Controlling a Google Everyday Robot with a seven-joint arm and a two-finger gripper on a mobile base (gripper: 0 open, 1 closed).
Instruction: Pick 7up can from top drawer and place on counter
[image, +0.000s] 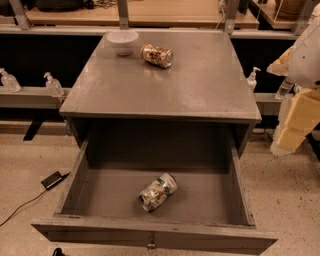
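I see the 7up can (158, 191) lying on its side mid-floor in the open top drawer (239, 192), its long axis slanting front-left to back-right. My gripper (292, 132) hangs beyond the drawer's right wall (it is open), so the can lies inward and lower.

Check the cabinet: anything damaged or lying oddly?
Both cans look dented and lie on their sides: the 7up can on the top drawer floor, the brown-gold can on the counter beside the bowl. The tool hangs off to the side, outside the drawer.
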